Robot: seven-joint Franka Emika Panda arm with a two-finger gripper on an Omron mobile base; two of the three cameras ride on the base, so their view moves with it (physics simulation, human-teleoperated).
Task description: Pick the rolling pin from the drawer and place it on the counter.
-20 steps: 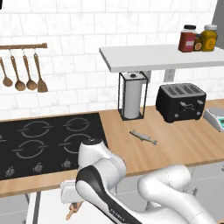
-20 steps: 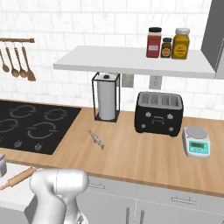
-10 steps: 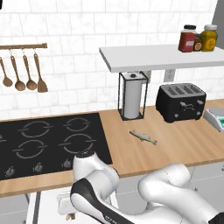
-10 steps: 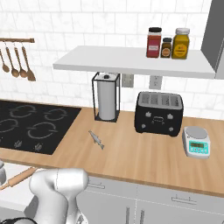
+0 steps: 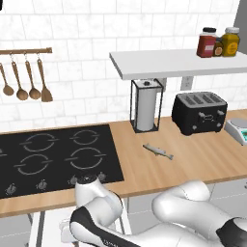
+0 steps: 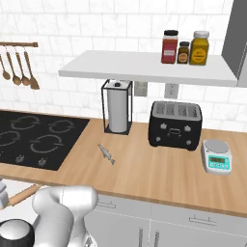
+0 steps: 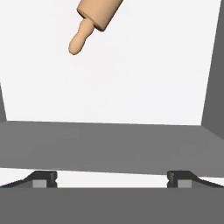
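Observation:
The light tan rolling pin lies on the white floor of the open drawer, at the top of the hand view, one knobbed handle pointing toward me. My gripper is open and holds nothing. Its dark fingertips stand wide apart, short of the pin. From the right base view the rolling pin rests in the drawer just below the front edge of the wooden counter, with my hand at the frame's left edge beside it. The counter also carries the black cooktop.
A small grey fish lies on the counter near a paper towel holder. A black toaster and a kitchen scale stand to the right. Wooden spoons hang on the wall, and jars sit on the white shelf.
My arm has dropped lower in front of the counter, bringing the hand down toward the drawer. The rolling pin has stayed where it was.

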